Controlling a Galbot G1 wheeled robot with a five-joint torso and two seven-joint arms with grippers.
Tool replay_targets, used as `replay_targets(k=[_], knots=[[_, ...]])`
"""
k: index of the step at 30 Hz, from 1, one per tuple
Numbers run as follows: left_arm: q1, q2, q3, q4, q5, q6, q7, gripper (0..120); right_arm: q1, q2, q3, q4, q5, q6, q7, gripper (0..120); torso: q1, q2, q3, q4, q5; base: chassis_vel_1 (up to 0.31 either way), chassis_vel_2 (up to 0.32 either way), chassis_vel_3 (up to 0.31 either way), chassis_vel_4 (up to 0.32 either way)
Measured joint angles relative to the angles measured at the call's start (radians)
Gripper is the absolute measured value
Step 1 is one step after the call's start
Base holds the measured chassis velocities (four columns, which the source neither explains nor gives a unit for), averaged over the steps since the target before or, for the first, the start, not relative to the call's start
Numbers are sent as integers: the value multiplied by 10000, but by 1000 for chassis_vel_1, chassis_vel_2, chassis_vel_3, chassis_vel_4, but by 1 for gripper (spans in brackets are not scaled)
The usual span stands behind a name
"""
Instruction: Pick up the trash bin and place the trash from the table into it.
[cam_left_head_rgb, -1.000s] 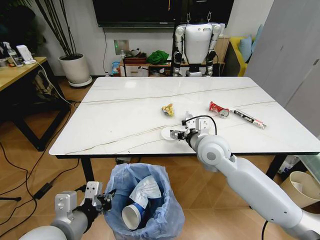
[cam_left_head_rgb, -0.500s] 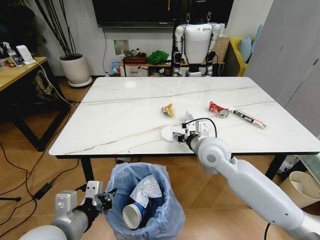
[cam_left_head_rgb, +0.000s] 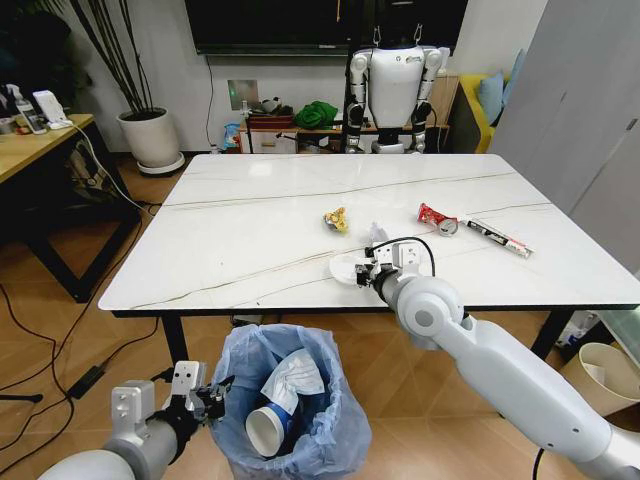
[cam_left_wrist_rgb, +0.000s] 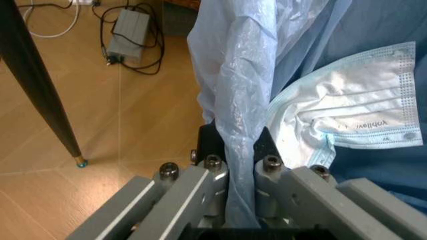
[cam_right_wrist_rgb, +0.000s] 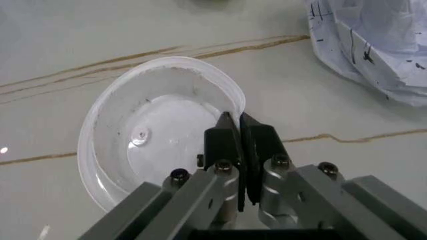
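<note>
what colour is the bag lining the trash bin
Translucent light blue; the trash bin bag shows best in the head view.

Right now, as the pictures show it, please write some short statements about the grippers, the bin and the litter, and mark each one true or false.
1. The right gripper is shut on the rim of the white lid. True.
2. The left gripper is open beside the bin. False: it is shut on the blue bag of the trash bin.
3. A paper cup lies in the bin. True.
4. The red can is in the bin. False: it lies on the table.
5. The yellow wrapper is on the floor. False: it is on the table.
</note>
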Motion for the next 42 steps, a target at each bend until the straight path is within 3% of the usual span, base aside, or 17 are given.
replay_targets(k=[8,16,20,27,35,42], knots=[[-17,23,7,-1,8,0,9,0,-17,-99,415,471,-205,160,-348,0,1,0,1,0,1,0,0,0,0],[-120,-63,27,-1,-12,0,-139,0,-215,-408,864,2237,-128,546,-1845,0,1,0,0,-1,0,0,0,0,0],[-161,-149,16,0,-43,0,-303,0,-672,-606,419,3107,-659,791,-3334,0,0,0,0,0,-1,0,0,0,0],[-152,-267,-58,0,-64,0,-449,0,-1412,-633,-551,3631,-1747,824,-4282,0,1,0,0,3,-1,0,0,0,0],[-243,-263,-63,0,-126,0,-516,0,-2862,-1113,-818,4227,-3137,783,-5466,0,0,0,-1,-2,0,0,0,0,0],[-235,-269,-49,0,-182,0,-597,0,-3535,-1312,-841,4234,-4301,783,-5746,20,0,0,-1,-1,0,0,0,0,0]])
